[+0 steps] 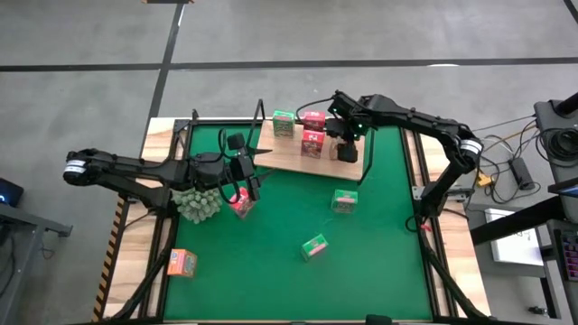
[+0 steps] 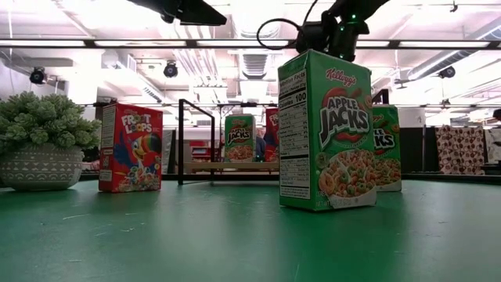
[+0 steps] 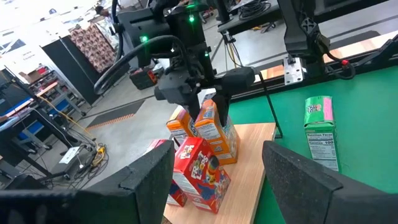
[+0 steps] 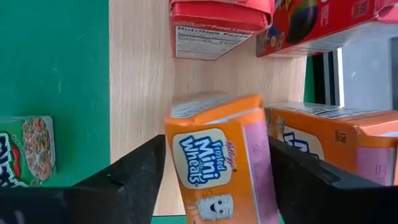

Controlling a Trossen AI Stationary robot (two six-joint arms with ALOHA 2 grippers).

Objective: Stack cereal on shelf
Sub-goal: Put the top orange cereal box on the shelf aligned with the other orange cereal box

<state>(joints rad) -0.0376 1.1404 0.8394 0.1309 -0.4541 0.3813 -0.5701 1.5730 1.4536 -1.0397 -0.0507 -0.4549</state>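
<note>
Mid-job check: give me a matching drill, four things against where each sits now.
Things:
1 Mini-Wheats box
2 Froot Loops box
3 nearest Apple Jacks box
4 lone orange box

Places:
A by the mat's left edge
B on the shelf, at the right hand
C beside the plant
D front middle of the mat

Pairs: 1-B, 2-C, 3-D, 4-A

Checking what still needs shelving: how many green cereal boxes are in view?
3. One green box stands on the shelf, at its left end in the high view. Two are on the green mat: one right of centre, one nearer the front. None looks hidden.
</note>
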